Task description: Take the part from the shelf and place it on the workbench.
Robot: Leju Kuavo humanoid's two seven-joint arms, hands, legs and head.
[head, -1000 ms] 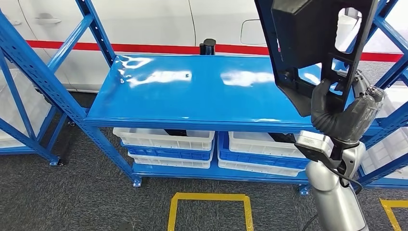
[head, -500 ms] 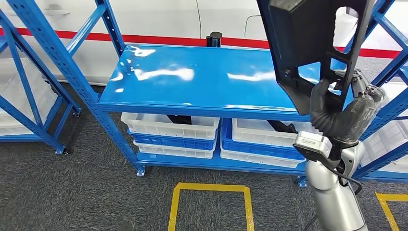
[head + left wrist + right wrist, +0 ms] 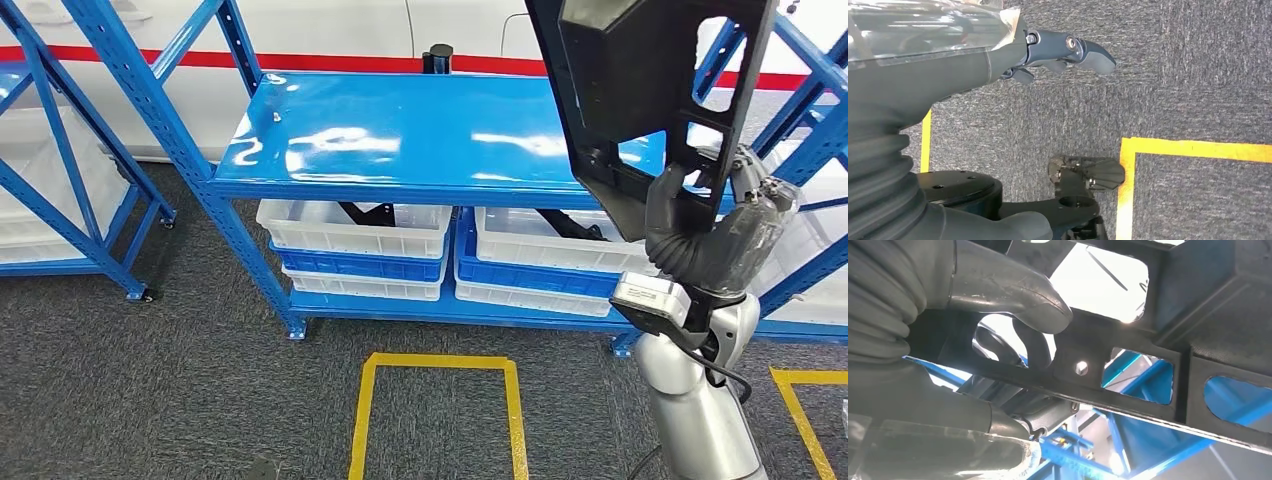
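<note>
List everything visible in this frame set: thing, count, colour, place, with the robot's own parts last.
Part: one, black, held upright in front of the rack's right end.
Rack: one, blue, glossy top surface, ahead of the robot.
Bins: white and blue, stacked under the rack top; exact count unclear.
Side racks: blue, at left and right edges.
Floor marking: yellow outline on grey carpet.
Vehicle body: white with red stripe, behind the rack.
Right hand: grey, grips the part's lower edge.
Left hand: dark fingers apart, hanging above the carpet.
</note>
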